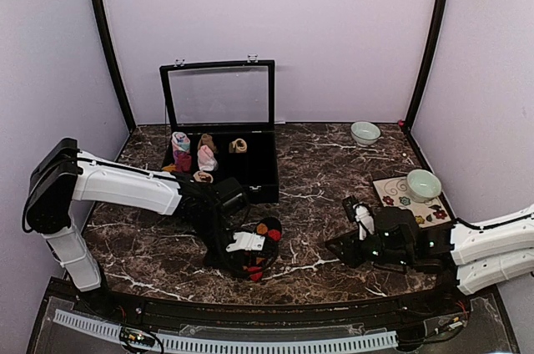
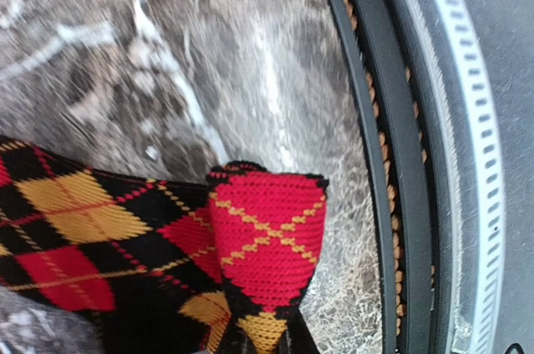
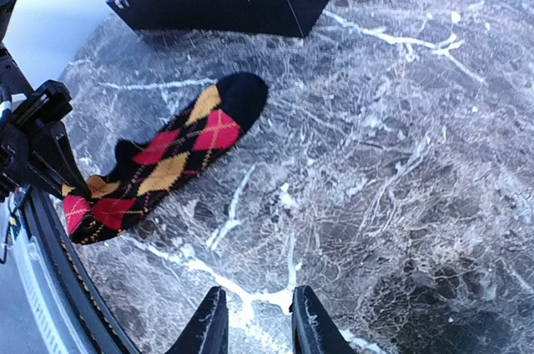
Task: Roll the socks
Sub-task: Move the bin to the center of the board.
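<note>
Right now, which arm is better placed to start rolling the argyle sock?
Left. The left gripper is shut on one end of the argyle sock, while the right gripper hangs open and empty over the table, apart from the sock.

the left pincer [image 1: 253, 264] hides most of the argyle sock [image 1: 269, 230] from above.

argyle sock [image 3: 179, 158]: lying on table [image 3: 400, 162] | left hand [image 3: 77, 189]: pinching its end | right hand [image 3: 259, 308]: parted, empty
</note>
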Motion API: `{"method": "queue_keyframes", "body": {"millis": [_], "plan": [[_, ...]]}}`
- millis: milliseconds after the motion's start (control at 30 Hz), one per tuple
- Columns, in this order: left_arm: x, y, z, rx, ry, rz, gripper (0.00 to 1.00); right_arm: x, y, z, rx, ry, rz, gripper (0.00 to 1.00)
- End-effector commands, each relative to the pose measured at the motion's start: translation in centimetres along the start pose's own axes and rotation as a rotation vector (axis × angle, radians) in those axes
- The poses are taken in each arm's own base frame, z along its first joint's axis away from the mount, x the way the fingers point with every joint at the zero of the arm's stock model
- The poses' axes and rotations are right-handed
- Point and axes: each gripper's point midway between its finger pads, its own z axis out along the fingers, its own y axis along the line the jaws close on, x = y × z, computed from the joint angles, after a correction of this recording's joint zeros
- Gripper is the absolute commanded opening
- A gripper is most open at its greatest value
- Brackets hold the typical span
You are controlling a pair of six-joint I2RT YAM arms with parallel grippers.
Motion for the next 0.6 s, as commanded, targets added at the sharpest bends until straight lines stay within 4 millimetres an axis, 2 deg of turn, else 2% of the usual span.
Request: {"method": "queue_keyframes", "body": {"millis": [0,67,200,267,400,467,567], "plan": [[1.8,-0.3,1.5,-0.014,0.057,0.014,0.00,-1.0,1.4,1.2,-0.051,-0.032,0.016,0.25],[2.3,-0.2,1.8,-0.018,0.078,0.023,0.00,-1.9,1.7,2.5,-0.030,-0.042,0.012,0.23],[3.2,0.1,2.5,-0.036,0.118,0.041,0.00,-3.8,4.2,6.1,-0.094,-0.038,-0.007,0.16],[3.6,0.2,2.8,-0.036,0.127,0.039,0.00,-3.7,5.0,8.6,-0.122,-0.011,0.003,0.14],[4.6,0.1,3.3,-0.042,0.149,0.046,0.00,-4.9,7.2,12.1,-0.205,0.001,0.005,0.11],[4.9,0.1,3.3,-0.045,0.159,0.048,0.00,-4.8,7.5,13.7,-0.221,0.030,0.011,0.10],[5.0,0.2,3.3,-0.045,0.168,0.051,0.00,-3.4,6.7,15.8,-0.206,0.096,0.035,0.06]]}}
